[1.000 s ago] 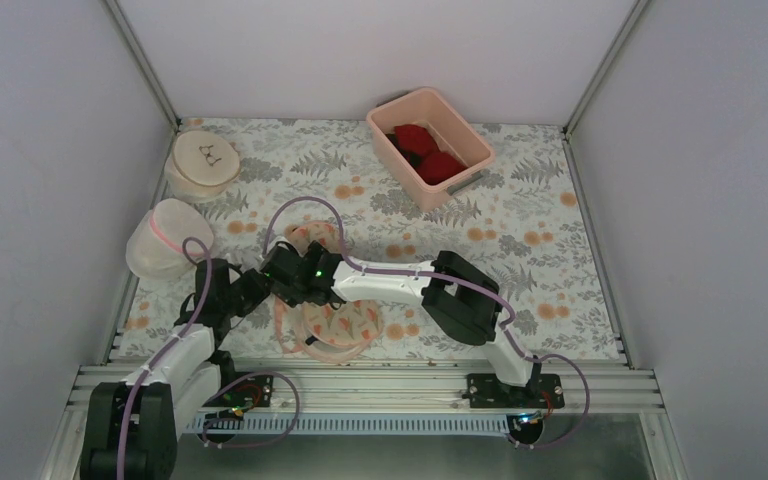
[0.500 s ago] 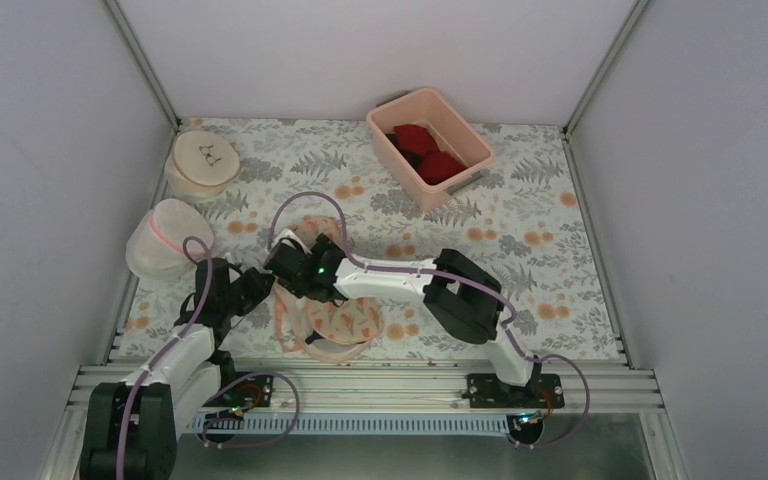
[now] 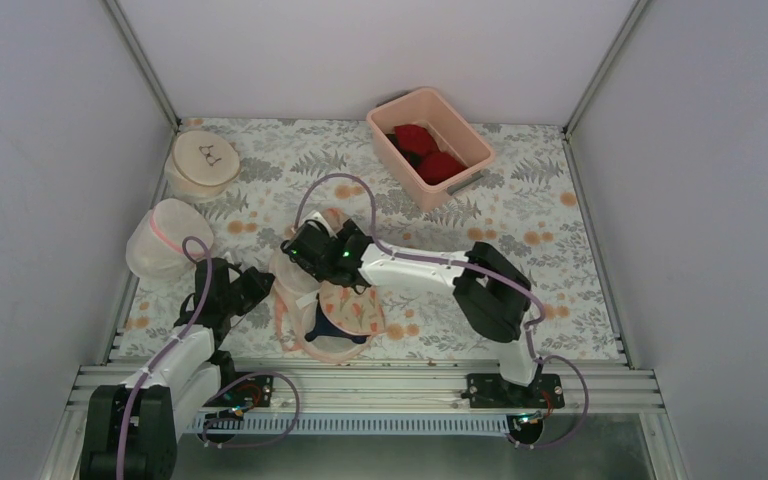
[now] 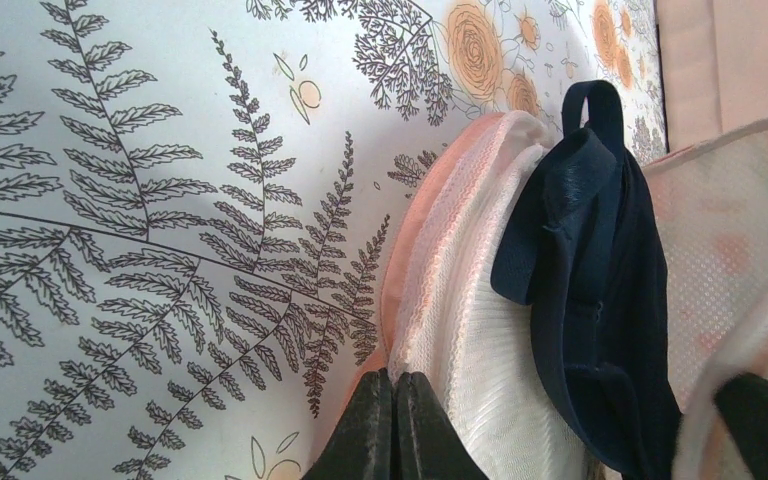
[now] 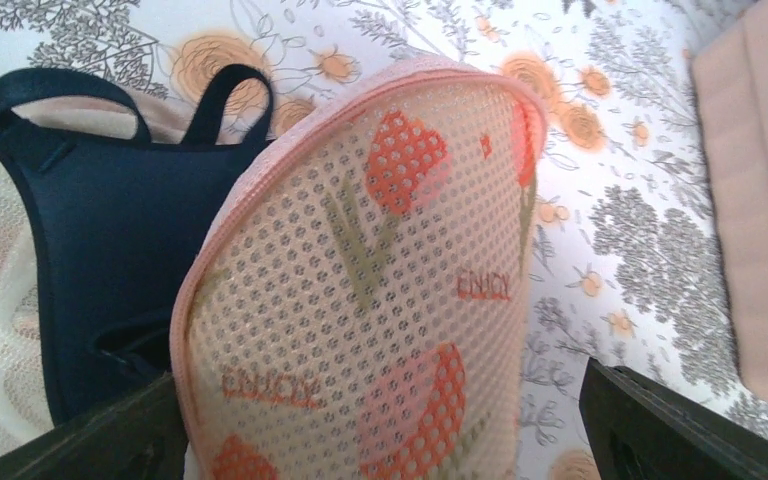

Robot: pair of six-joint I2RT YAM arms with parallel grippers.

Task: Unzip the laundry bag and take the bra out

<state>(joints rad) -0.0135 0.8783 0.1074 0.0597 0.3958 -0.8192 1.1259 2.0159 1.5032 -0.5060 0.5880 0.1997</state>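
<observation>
Plainly unzipped: the laundry bag (image 3: 350, 305), low on the flowered counter (image 3: 560, 220) just ahead of the two arm bases, its upper flap tipped up on edge. Cream mesh with orange-red flowers outside, pink zip trim round the rim, pale mesh lining within.

Inside, on that lining: the bra (image 3: 335, 329), dark navy and within the bag's outline (one cup and two strap loops clear in the right wrist view).

Spread wide on either side of the raised flap: the right pincer (image 5: 380, 390), not clamped, with the flap close against one side of the gap and clear of the other.

Pressed fully together: the left pincer (image 4: 393, 385), tips touching the pink trim at the bag's left rim. Cannot tell about any fabric caught between them.

Printed twice on the flap's mesh, in small orange-red capitals among the flower shapes: "ENJOY".

At the far side of the counter, a pink bin (image 3: 395, 160) with red garments (image 3: 430, 155) heaped inside. Along the left wall, a round beige bag (image 3: 205, 160) bearing a small black drawing (no legible lettering) and, nearer the arms, a white mesh dome bag (image 3: 160, 245) with a pink rim. Contents of both hidden.
</observation>
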